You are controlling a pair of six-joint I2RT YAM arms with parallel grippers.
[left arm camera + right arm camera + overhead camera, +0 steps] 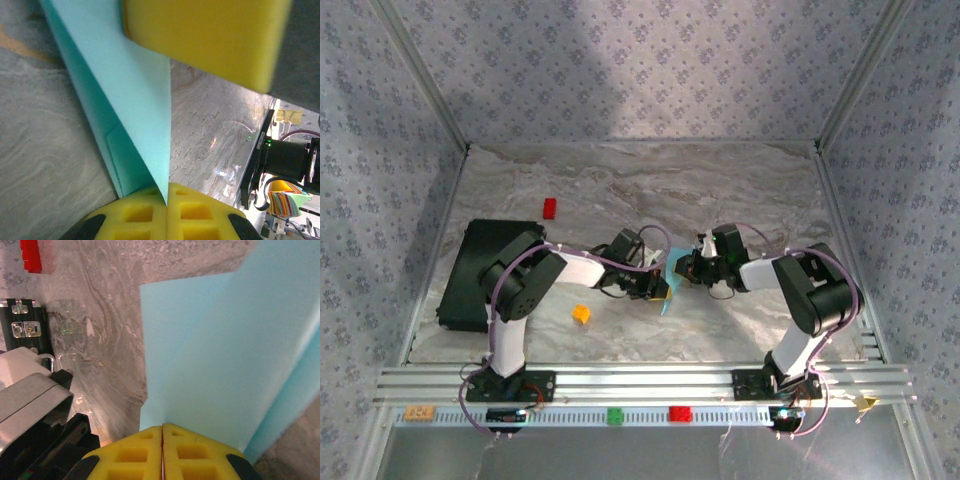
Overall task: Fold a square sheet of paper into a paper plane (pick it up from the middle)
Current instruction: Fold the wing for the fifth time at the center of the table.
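Light-blue square sheet of paper [665, 295], already creased into overlapping layers with a pointed near end, is held at the middle of the bench [750, 190]. Left pincer [166, 187] is fully closed, pinching one folded edge; right pincer [162, 429], likewise closed tight, pinches the opposite side. Gripping both sides probably keeps the layers taut and aligned for another crease.

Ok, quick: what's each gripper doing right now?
Left gripper: closed on the folded light-blue paper.
Right gripper: closed on the same paper.
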